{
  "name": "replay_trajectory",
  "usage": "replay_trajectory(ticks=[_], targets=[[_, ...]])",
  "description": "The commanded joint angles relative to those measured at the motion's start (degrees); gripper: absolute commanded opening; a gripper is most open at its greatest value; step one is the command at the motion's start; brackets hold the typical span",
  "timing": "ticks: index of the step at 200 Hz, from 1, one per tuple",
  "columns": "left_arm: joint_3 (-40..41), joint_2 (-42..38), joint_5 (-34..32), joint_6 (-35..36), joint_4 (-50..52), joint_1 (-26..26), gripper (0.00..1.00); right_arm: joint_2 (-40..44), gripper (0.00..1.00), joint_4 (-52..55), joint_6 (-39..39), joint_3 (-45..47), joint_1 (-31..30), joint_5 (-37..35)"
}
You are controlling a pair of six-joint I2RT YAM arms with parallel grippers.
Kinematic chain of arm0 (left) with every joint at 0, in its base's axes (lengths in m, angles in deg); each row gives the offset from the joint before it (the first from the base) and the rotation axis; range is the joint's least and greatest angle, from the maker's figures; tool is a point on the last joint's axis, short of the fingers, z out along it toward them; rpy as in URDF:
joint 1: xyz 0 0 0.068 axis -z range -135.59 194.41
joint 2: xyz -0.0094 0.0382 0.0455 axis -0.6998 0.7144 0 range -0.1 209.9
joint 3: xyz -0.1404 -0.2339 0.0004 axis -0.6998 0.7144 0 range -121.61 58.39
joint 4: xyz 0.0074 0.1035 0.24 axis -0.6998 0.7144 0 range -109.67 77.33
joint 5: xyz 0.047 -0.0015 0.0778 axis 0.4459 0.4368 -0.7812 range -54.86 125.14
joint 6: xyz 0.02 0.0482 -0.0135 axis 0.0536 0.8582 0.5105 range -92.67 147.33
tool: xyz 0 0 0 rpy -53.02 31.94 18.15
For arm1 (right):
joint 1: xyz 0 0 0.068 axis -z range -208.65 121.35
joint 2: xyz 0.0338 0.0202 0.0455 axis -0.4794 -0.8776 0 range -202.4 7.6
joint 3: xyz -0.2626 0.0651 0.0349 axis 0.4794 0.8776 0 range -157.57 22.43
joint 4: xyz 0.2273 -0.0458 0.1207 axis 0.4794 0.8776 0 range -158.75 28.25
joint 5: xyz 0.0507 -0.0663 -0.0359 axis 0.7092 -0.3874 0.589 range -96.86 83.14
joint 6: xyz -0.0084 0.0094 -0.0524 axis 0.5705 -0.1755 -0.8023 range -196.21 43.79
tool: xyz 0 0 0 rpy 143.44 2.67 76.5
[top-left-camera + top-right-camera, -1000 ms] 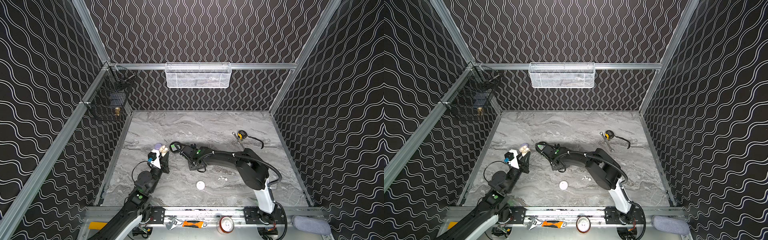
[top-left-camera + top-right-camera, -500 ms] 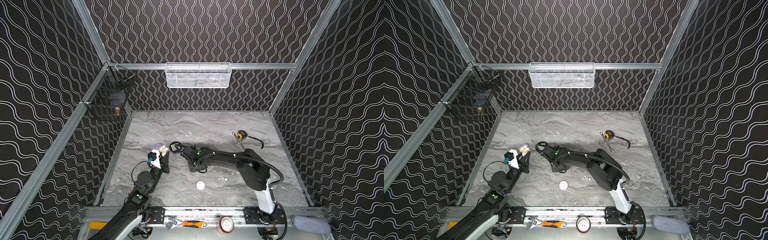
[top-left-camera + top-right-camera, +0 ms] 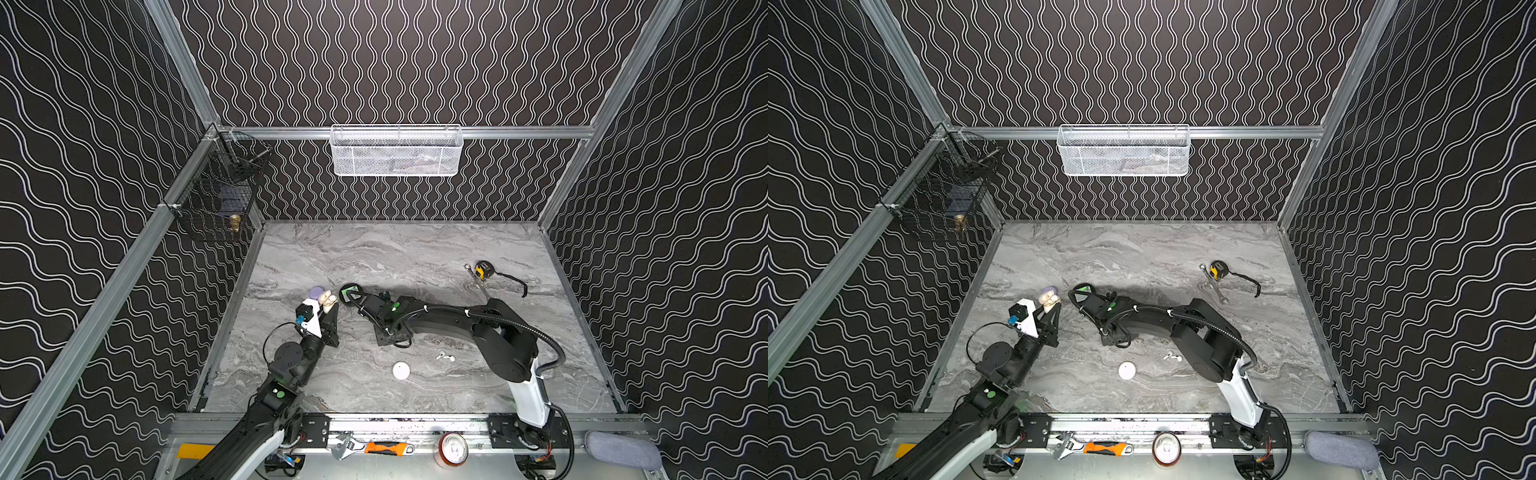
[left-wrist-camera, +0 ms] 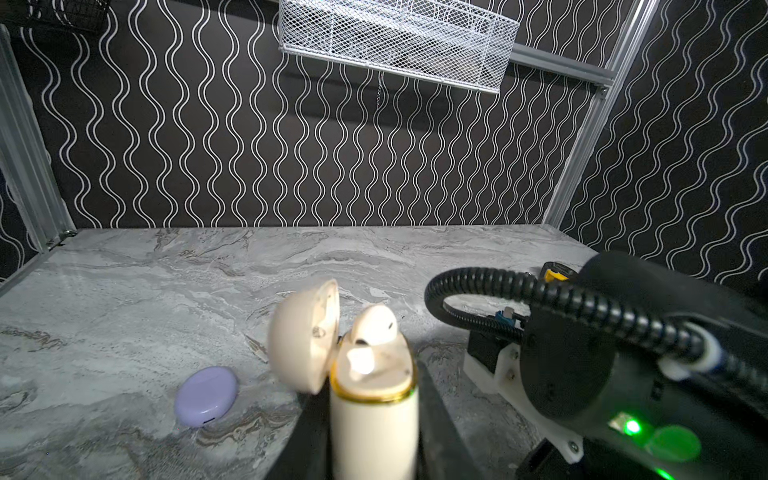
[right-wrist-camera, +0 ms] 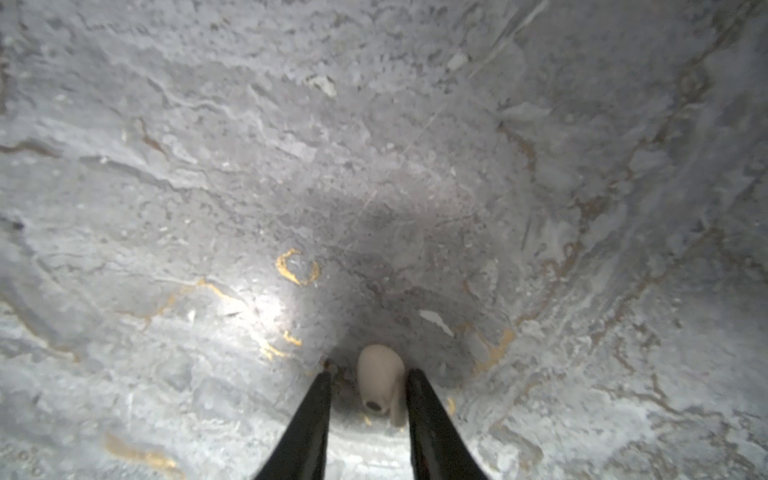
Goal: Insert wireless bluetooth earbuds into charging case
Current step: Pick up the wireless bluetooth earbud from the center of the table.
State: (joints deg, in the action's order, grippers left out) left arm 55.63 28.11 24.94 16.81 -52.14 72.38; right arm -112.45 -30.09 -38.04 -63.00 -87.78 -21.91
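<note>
My left fingers (image 4: 436, 432) clamp the open cream case (image 4: 374, 428) with a seated earbud (image 4: 374, 326); my right fingers (image 5: 311, 424) stand slightly apart astride a loose cream earbud (image 5: 379, 378) lying on the counter (image 5: 208, 166)

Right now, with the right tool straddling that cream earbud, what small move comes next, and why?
Probably close the right tool on the cream earbud: it lies between the parted fingers, a gap on one side, and the cream charging case stands open.
</note>
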Motion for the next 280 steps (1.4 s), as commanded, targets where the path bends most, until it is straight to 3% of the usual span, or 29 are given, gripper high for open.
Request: replay_trajectory(ticks=[1,81,181,280], targets=[[-0.6,-0.3,0.3,0.4,-1.2,-0.1,0.00,-1.0,0.35,1.9,0.4,-0.5,0.1,-1.4],[-0.6,-0.1,1.1,0.7,-1.6,-0.1,0.00,-1.0,0.25,1.5,0.5,0.9,0.2,-2.0],[-0.4,-0.5,1.5,0.9,-1.8,-0.1,0.00,-1.8,0.27,1.5,0.4,1.0,0.4,-2.5],[-0.5,-0.6,1.8,0.9,-1.7,-0.1,0.00,0.1,0.21,1.2,1.0,2.4,0.3,-2.4]])
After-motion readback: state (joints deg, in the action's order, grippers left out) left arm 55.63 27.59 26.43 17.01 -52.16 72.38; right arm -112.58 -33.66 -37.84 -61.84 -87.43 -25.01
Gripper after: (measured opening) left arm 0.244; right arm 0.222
